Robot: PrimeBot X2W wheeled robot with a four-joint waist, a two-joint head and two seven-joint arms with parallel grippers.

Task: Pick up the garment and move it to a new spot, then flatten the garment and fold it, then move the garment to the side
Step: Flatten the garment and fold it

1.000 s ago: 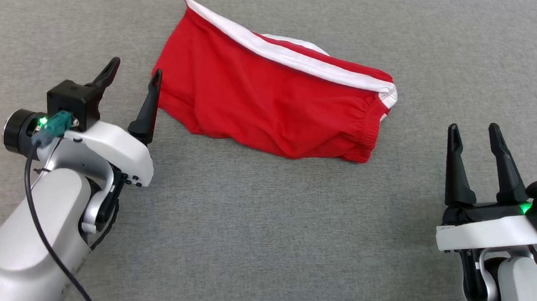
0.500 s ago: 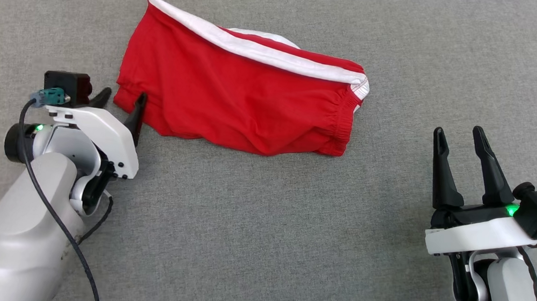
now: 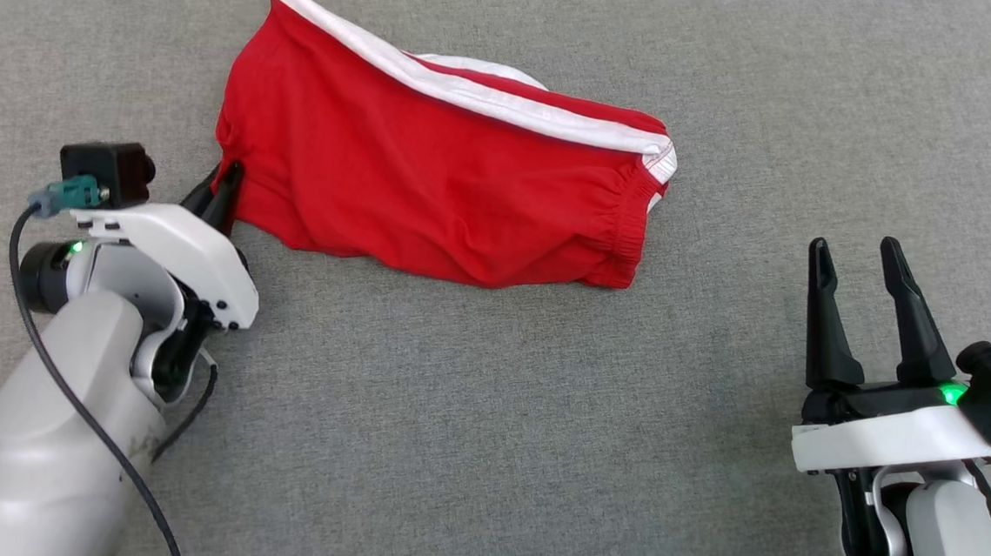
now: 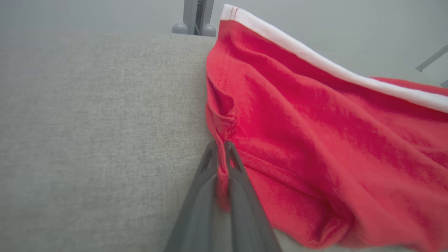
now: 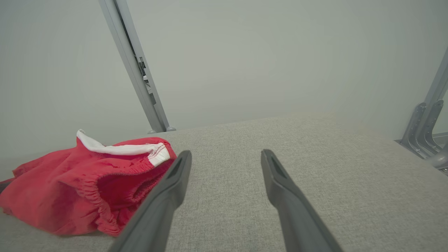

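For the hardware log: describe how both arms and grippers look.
Both arms have pale grey forearms and white wrist shells. The left gripper and right gripper each carry two long, dark, tapered fingers, a green light and a black cable.

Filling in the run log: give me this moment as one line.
stage: pickup | left pincer: shut on red shorts at hem | right pincer: open, apart from shorts | shorts: crumpled on grey surface

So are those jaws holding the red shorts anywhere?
Yes. The jaws of the left arm are shut on the red shorts, pinching the hem edge at the end opposite the elastic waistband. The jaws of the right arm stand open, holding nothing.
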